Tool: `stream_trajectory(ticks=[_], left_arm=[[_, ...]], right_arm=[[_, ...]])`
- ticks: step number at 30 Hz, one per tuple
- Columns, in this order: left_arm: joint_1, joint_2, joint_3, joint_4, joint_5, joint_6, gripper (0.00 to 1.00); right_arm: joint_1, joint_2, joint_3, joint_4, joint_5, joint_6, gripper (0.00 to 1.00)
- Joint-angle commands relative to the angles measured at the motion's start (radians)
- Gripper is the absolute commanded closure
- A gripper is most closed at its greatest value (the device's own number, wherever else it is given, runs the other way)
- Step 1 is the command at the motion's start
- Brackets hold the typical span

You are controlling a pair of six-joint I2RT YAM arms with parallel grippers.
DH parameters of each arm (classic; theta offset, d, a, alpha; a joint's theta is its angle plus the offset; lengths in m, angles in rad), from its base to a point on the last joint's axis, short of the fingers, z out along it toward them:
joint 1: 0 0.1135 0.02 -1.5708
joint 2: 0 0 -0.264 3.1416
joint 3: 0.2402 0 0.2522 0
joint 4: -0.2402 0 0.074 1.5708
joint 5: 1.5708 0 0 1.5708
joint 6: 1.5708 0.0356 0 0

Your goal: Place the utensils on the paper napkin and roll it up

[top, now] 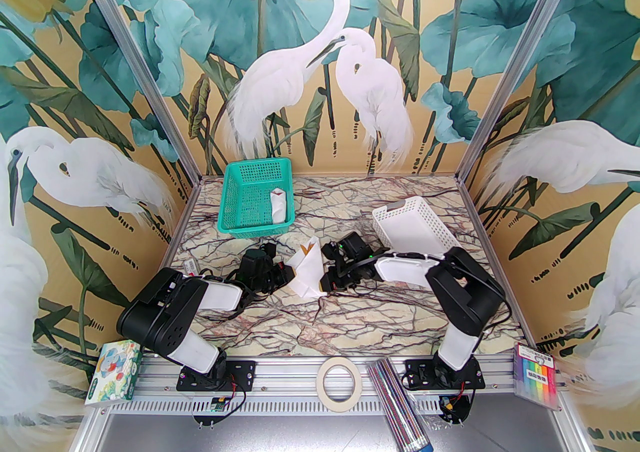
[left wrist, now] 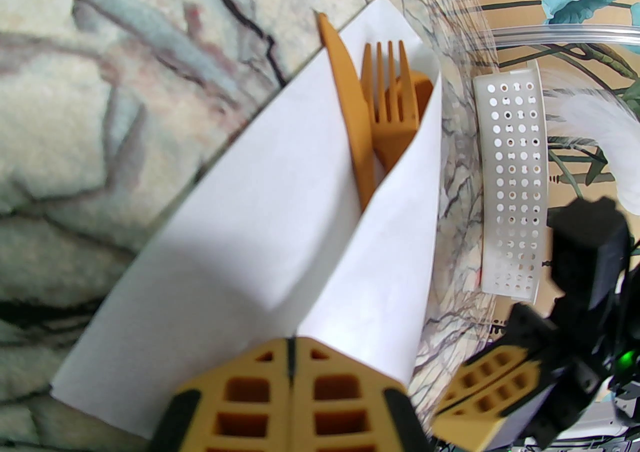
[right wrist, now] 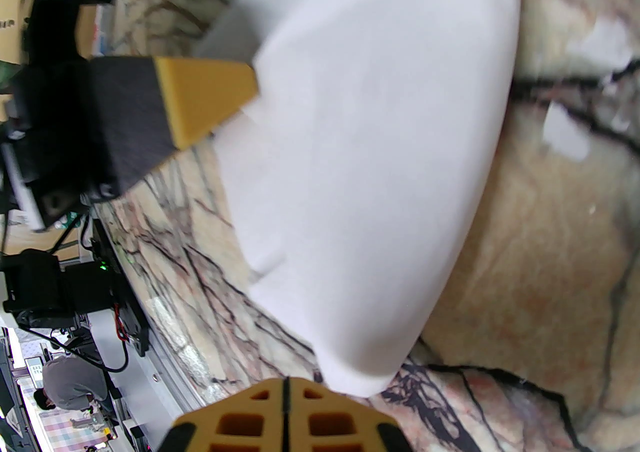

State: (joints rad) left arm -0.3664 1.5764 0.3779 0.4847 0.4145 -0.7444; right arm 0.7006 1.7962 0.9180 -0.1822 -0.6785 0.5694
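The marble-look table [top: 350, 320], lined with dark cracks, is walled by painted white birds [top: 280, 89]. At its middle the thin white paper napkin [top: 308, 272] is folded around the smooth orange utensils [left wrist: 380, 109]. The jaws of the left gripper [left wrist: 291, 340] are clamped on the napkin at 9 o'clock. The jaws of the right gripper [right wrist: 285, 382] are pressed together by its edge at 3 o'clock.

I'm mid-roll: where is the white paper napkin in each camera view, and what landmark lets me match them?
Top external: the thin white paper napkin stands folded up at mid-table.
Left wrist: a large sheet across the centre, folded around the orange-brown utensils.
Right wrist: a broad white sheet running from the top centre to the bottom centre.
Shared landmark: the veined marble-pattern tabletop under it.
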Motion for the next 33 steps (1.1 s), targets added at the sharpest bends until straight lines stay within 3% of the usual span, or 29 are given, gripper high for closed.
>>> stream_trajectory(ticks=[1,17,33], left_arm=[[0.001,0.017,-0.003,-0.1,-0.048,0.019,1.0],[0.001,0.02,0.005,-0.116,-0.055,0.027,1.0],[0.0,0.016,0.006,-0.117,-0.053,0.028,1.0]], right_arm=[[0.003,0.018,0.023,-0.013,0.004,0.011,0.91],[0.004,0.057,0.024,-0.093,0.063,-0.013,0.91],[-0.052,-0.083,0.028,-0.1,0.008,-0.029,0.91]])
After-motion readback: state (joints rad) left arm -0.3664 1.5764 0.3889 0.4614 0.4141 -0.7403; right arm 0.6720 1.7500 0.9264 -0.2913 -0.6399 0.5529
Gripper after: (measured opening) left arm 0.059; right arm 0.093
